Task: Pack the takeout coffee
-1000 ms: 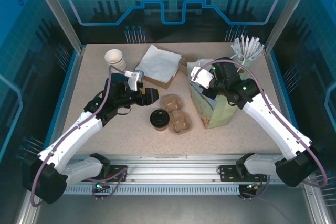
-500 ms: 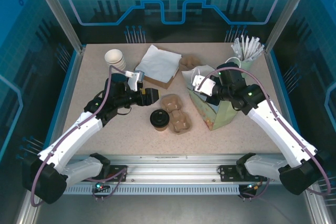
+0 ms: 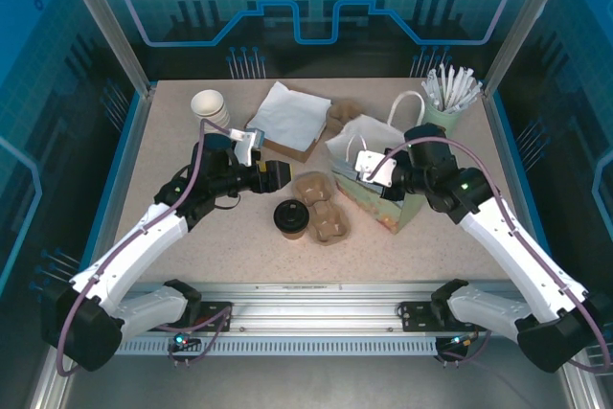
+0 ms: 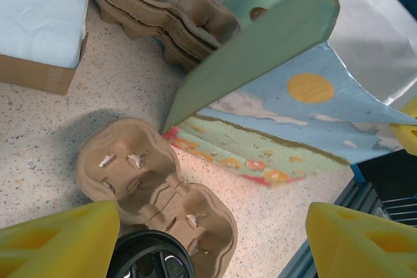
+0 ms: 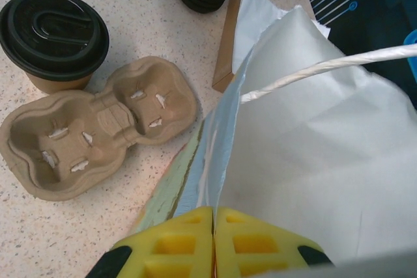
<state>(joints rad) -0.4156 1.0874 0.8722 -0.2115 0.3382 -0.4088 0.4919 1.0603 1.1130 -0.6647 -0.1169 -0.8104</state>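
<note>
Two arms reached over the table (image 3: 239, 256). The right claw (image 5: 214, 221) was clenched on the top edge of the gift bag (image 3: 362, 200), which stood on the table with its mouth open. The left claw (image 4: 212, 242) was released, fingers wide apart, near the coffee (image 3: 290, 218) without touching it. The coffee, a brown cup with a black lid, stood on the table outside the bag, just left of the cardboard cup tray (image 3: 324, 206) that lay between it and the bag.
</note>
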